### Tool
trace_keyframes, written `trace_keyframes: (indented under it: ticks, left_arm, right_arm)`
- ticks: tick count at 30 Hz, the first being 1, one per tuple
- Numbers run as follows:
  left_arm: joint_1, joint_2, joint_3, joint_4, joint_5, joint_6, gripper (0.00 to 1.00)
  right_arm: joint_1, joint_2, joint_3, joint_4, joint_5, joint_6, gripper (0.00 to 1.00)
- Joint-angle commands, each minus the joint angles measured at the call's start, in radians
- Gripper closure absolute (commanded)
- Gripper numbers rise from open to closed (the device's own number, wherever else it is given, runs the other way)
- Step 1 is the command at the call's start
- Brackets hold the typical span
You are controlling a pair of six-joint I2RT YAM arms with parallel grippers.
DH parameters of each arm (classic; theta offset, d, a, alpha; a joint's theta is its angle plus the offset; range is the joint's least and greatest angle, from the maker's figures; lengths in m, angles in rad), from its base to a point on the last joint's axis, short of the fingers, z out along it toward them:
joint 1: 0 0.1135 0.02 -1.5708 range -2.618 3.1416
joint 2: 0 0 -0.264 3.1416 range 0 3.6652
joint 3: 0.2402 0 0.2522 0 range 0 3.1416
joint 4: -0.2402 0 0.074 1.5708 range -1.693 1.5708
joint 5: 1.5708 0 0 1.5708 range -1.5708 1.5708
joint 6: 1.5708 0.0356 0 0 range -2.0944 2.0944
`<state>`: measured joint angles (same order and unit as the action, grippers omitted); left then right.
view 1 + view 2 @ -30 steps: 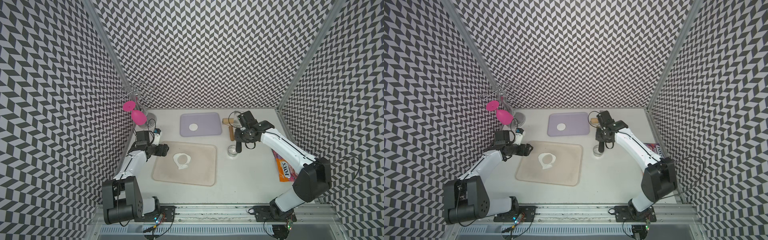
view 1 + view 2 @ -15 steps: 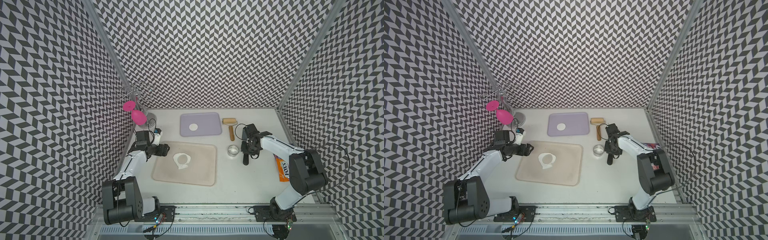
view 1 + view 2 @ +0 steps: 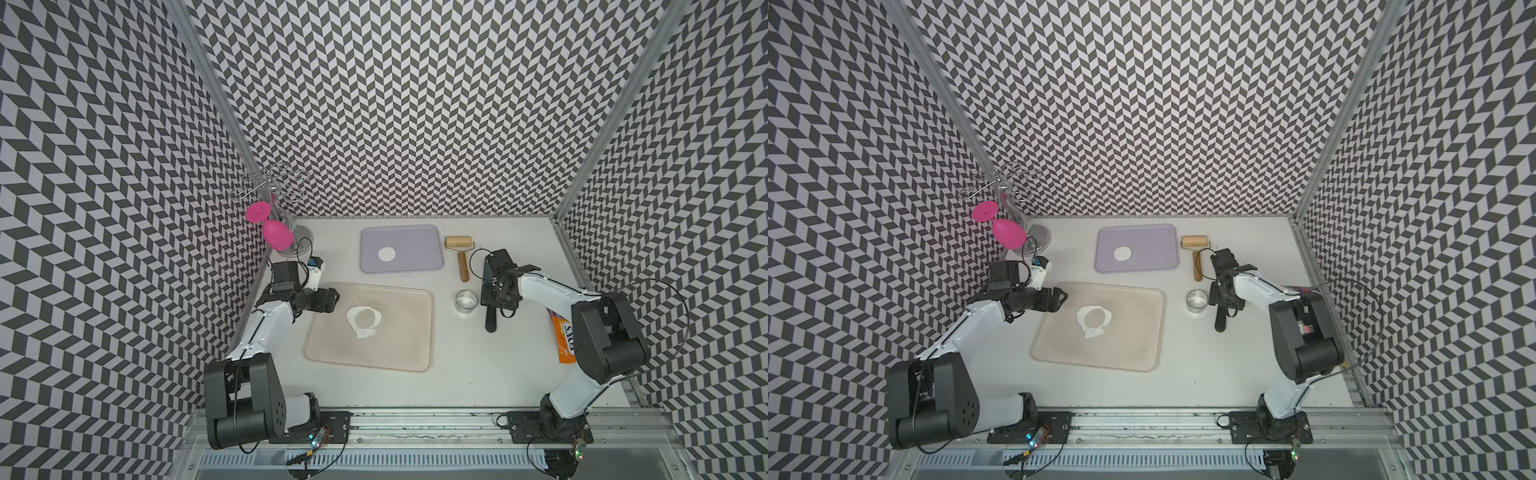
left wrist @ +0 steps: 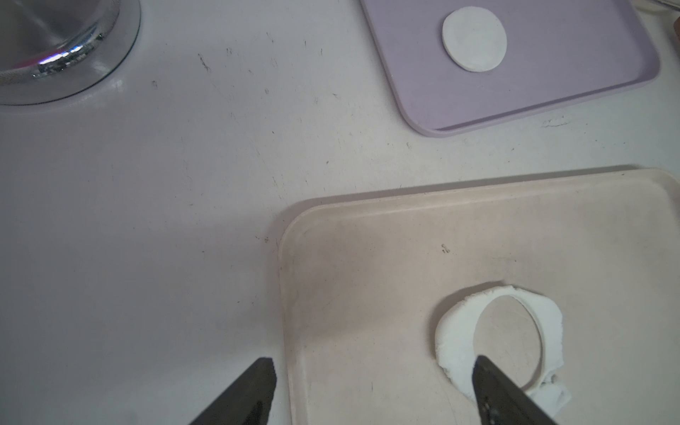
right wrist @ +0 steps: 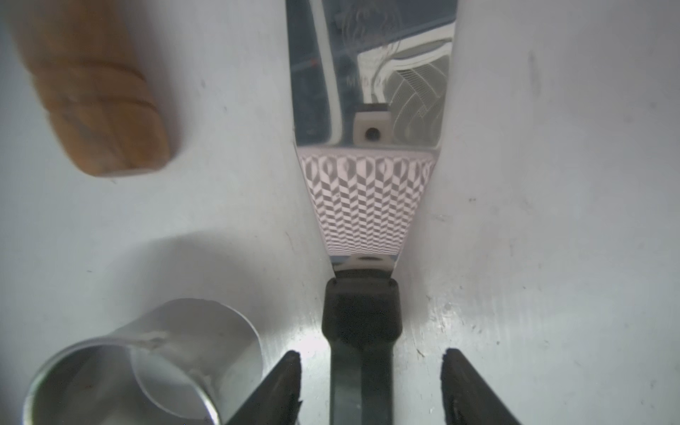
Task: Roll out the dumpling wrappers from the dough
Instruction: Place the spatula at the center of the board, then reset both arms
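Note:
The dough [image 3: 365,333], a thin white sheet with a round hole, lies on the beige tray [image 3: 399,345], also in the left wrist view [image 4: 454,338]. One round dumpling wrapper [image 3: 386,254] [image 3: 1122,252] [image 4: 474,39] rests on the purple tray [image 3: 415,249]. My left gripper [image 3: 332,300] [image 4: 371,362] hovers open at the beige tray's left edge, empty. My right gripper [image 3: 496,301] [image 5: 371,355] is open and straddles the black handle [image 3: 491,322] of a metal spatula [image 5: 368,206] lying on the table, with a gap on each side. In both top views the arm hides the blade.
A metal ring cutter [image 3: 465,308] [image 5: 184,331] stands just left of the spatula. The wooden rolling pin [image 3: 459,243] [image 5: 99,103] lies behind it. An orange packet [image 3: 563,338] lies under the right arm. A pink glass [image 3: 277,235] hangs on a wire rack at back left.
The right arm came forward from beside the rolling pin, set the spatula down next to the ring cutter, and opened its jaws off the handle. The left arm has not moved.

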<state>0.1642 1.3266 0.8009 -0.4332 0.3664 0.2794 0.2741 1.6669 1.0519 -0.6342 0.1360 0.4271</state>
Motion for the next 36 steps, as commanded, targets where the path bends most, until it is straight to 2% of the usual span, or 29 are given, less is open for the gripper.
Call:
trace_keyframes:
  ticks: [1, 4, 7, 9, 13, 17, 20, 23, 25, 27, 28, 31, 32, 33, 34, 36]
  left_arm:
    - [0.005, -0.014, 0.045, -0.016, 0.009, 0.026, 0.14]
    - [0.006, -0.026, 0.063, 0.011, -0.022, 0.023, 0.12]
    - [0.012, -0.071, 0.025, 0.120, -0.029, 0.011, 0.09]
    - [0.017, -0.114, -0.039, 0.249, -0.012, -0.005, 0.01]
    - [0.019, -0.184, -0.221, 0.584, 0.051, -0.069, 0.00]
    - [0.018, -0.203, -0.370, 0.891, 0.087, -0.126, 0.00]
    - [0.018, -0.162, -0.476, 1.144, 0.099, -0.175, 0.00]
    - [0.017, -0.079, -0.579, 1.446, 0.092, -0.261, 0.00]
    - [0.010, -0.008, -0.601, 1.561, 0.086, -0.292, 0.00]
    - [0.005, 0.071, -0.595, 1.649, 0.065, -0.326, 0.00]
    - [0.008, 0.091, -0.573, 1.628, 0.039, -0.336, 0.00]
    - [-0.007, 0.205, -0.554, 1.743, 0.036, -0.341, 0.00]
    - [-0.021, 0.187, -0.539, 1.675, 0.029, -0.313, 0.00]
    - [-0.055, 0.163, -0.522, 1.592, -0.054, -0.287, 0.00]
    - [-0.093, 0.180, -0.546, 1.647, -0.112, -0.270, 0.00]
    - [-0.116, 0.261, -0.621, 1.890, -0.151, -0.267, 0.00]
  right_arm:
    - [-0.003, -0.115, 0.049, -0.020, 0.036, -0.009, 0.28]
    - [-0.002, -0.227, 0.061, -0.003, -0.006, -0.025, 0.21]
    - [-0.002, -0.377, 0.010, 0.107, -0.062, -0.052, 0.17]
    - [-0.002, -0.476, -0.073, 0.238, -0.072, -0.069, 0.12]
    - [-0.003, -0.656, -0.290, 0.529, 0.014, -0.081, 0.00]
    - [-0.003, -0.804, -0.495, 0.796, 0.045, -0.143, 0.00]
    - [-0.003, -0.877, -0.535, 0.812, 0.098, -0.143, 0.00]
    - [-0.003, -0.912, -0.535, 0.803, 0.079, -0.188, 0.01]
    - [-0.002, -0.918, -0.547, 0.823, 0.077, -0.231, 0.00]
    - [-0.004, -0.905, -0.575, 0.860, 0.153, -0.263, 0.01]
    - [-0.007, -0.894, -0.598, 0.894, 0.196, -0.288, 0.00]
    - [-0.015, -0.850, -0.687, 1.064, 0.211, -0.415, 0.00]
    - [-0.015, -0.833, -0.715, 1.120, 0.200, -0.450, 0.00]
    - [-0.017, -0.812, -0.741, 1.178, 0.188, -0.487, 0.00]
    - [-0.022, -0.779, -0.766, 1.245, 0.183, -0.501, 0.00]
    - [-0.041, -0.712, -0.793, 1.348, 0.145, -0.516, 0.00]
